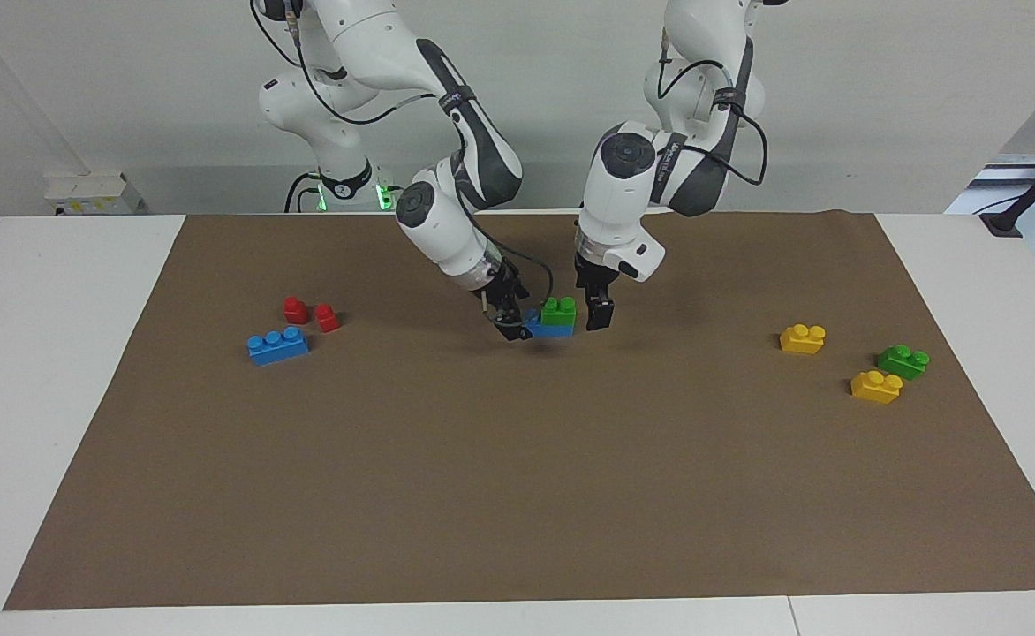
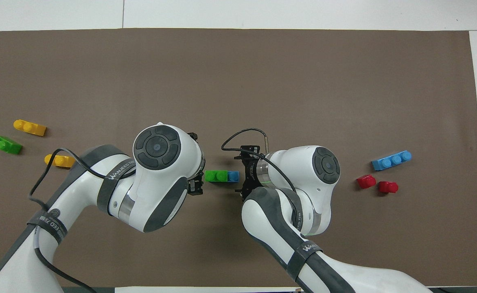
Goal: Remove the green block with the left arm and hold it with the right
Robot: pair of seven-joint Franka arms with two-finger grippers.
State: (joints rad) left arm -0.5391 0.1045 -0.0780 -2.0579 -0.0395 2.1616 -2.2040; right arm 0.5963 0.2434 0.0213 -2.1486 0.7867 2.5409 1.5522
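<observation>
Brown matting [image 1: 517, 495] covers my table, and at its middle the job is barely begun: the green block [image 1: 558, 311] sits pressed onto a blue brick [image 1: 537, 328], not yet pulled free. I flank the pair with both arms. My right gripper [image 1: 511, 325] hangs low at the blue brick's end, toward the right arm's end of the table, jaws open and holding nothing; whether a fingertip touches the brick I cannot tell. My left gripper [image 1: 598, 314] stands just beside the green block at its other end, jaws open too, empty.

Left to do, as I judge it: clamp the blue brick with the right, close the left on the green block, and lift it away.

Nothing blocks either approach. A second blue brick [image 1: 277, 345] and two red pieces [image 1: 310, 314] lie well apart toward the right arm's end. Two yellow bricks [image 1: 803, 338] and a second green brick [image 1: 903, 361] lie toward the left arm's end, a lookalike I must not mistake for my target.
</observation>
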